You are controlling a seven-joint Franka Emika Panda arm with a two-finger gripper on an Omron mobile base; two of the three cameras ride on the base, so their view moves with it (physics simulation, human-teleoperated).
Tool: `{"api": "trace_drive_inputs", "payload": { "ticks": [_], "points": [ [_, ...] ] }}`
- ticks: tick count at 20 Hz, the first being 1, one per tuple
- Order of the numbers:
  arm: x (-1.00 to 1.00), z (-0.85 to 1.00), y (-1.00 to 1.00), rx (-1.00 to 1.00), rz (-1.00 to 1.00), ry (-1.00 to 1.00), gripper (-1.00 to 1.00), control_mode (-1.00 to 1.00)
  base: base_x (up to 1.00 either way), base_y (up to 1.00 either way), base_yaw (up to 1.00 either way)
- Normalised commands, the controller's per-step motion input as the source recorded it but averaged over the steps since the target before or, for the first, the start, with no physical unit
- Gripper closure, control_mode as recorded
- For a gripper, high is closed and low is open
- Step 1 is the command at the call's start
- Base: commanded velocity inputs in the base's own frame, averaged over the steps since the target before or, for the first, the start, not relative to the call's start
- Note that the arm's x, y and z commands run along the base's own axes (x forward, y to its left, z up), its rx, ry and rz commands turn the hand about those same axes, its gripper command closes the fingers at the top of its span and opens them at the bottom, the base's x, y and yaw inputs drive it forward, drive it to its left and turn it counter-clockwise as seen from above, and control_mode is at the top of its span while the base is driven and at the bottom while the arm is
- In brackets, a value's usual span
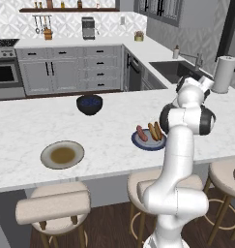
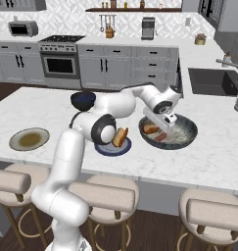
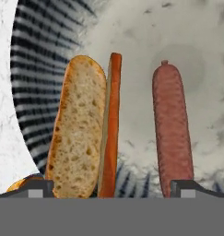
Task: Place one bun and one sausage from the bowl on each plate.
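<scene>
The wide grey bowl stands on the island right of the blue plate. My gripper hangs just above the bowl, open and holding nothing. In the hand view a bun lies on its side in the bowl, with a sausage apart to its right; my gripper spans both. The blue plate carries a sausage and a bun. Far to the left sits the beige plate, with nothing on it.
A deep dark-blue bowl stands further back on the island. A paper towel roll and the sink are on the far counter. Stools line the island's near edge.
</scene>
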Motion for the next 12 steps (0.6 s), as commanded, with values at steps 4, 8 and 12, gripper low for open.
{"api": "trace_drive_inputs", "payload": {
  "ticks": [4,8,12],
  "points": [
    [-0.03,-0.39,0.01,0.0,0.0,0.0,-1.0,-1.0,0.0,0.0,0.0],
    [-0.1,-0.25,0.21,0.0,0.0,0.0,-1.0,-1.0,0.0,0.0,0.0],
    [0.0,-0.07,0.25,0.0,0.0,0.0,-1.0,-1.0,0.0,0.0,0.0]
  ]
}}
